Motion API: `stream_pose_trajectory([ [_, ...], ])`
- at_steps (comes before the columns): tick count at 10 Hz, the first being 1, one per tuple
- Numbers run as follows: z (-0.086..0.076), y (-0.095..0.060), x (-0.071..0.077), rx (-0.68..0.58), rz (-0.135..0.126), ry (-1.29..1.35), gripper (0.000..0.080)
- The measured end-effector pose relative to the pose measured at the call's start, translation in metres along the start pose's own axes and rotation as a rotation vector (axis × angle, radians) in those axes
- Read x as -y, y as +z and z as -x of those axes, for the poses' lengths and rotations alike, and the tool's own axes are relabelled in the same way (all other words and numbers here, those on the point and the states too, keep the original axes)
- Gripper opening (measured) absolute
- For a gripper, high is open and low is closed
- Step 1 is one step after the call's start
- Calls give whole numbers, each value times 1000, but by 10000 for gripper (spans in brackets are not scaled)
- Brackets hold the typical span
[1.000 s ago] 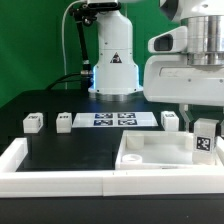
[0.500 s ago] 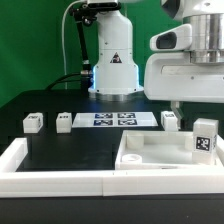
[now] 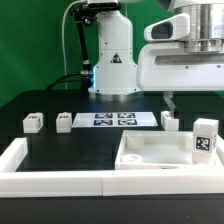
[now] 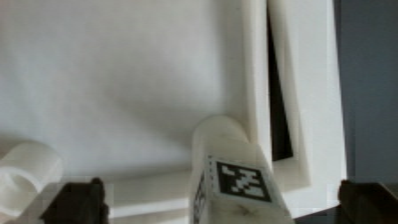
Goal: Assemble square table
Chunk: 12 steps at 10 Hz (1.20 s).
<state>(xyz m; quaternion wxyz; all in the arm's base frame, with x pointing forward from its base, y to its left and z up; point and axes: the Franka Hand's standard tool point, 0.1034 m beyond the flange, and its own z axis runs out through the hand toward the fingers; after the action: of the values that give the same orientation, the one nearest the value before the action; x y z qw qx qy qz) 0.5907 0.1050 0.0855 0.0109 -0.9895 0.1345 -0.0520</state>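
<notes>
The white square slab lies at the exterior view's front right. One white leg with a black-and-white tag stands upright at its right corner. My gripper hangs open above that leg and touches nothing. In the wrist view the same leg stands on the slab, between my two dark fingertips, which are wide apart and clear of it. Three loose legs lie on the black table: two at the left and one behind the slab.
The marker board lies flat in the middle, in front of the arm's base. A long white border wall runs along the front and up the left side. A rounded white part shows on the slab in the wrist view.
My gripper has opened wider over the leg at the slab's corner. The leg has stayed upright in place, and the other parts have not moved.
</notes>
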Motion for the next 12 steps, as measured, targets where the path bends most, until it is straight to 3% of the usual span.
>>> stream_pose_trajectory([
  [3,-3,3,-1,-21,12,-152,649],
  [5,1,2,-15,-15,15,-346,649],
  [12,22,6,-21,1,17,-347,649],
])
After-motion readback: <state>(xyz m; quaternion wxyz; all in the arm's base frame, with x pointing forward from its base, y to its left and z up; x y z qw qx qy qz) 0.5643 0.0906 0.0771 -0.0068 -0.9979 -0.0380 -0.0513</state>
